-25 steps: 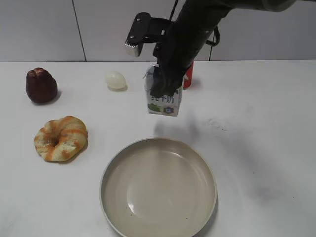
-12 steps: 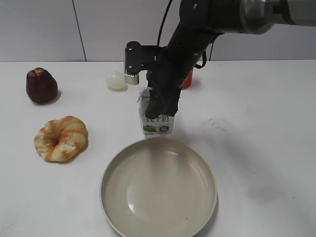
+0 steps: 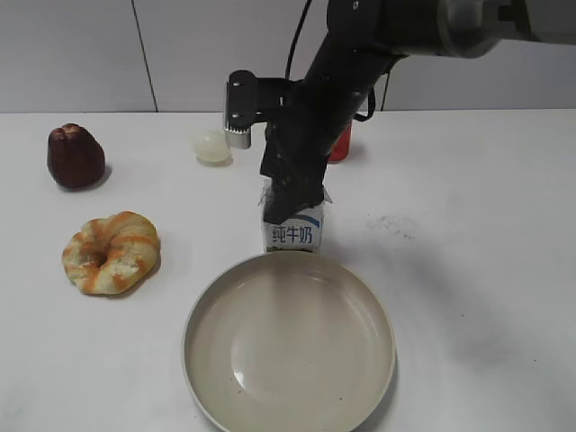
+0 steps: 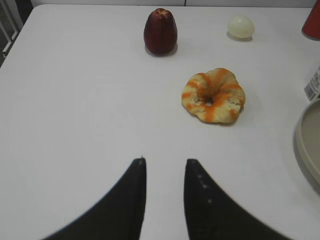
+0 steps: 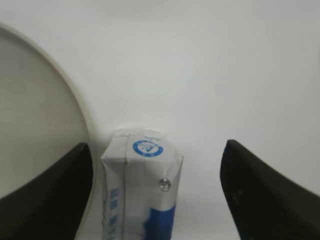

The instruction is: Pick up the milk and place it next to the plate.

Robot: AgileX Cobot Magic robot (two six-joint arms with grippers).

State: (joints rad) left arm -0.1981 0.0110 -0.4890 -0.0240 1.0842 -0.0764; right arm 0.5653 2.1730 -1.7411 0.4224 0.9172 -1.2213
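The milk [image 3: 293, 234], a small white carton with blue characters, stands upright on the table just behind the far rim of the beige plate [image 3: 194, 317]. My right gripper [image 3: 292, 193] reaches down over the carton's top. In the right wrist view the jaws [image 5: 156, 145] are spread wide, with the carton [image 5: 142, 182] between them, nearer the left finger, and the plate [image 5: 40, 100] at left. My left gripper [image 4: 164, 162] hangs empty over bare table, its fingers slightly apart. The left wrist view catches the carton's edge [image 4: 314, 85] and the plate rim [image 4: 302, 145].
A red can [image 3: 342, 144] stands behind the right arm. A white egg [image 3: 211, 146], a dark red fruit [image 3: 75, 156] and a ring-shaped bread [image 3: 111, 252] lie on the left of the white table.
The right arm brought the carton down and toward the plate, from hanging in the air to standing on the table. The carton now faces front with its blue characters showing.
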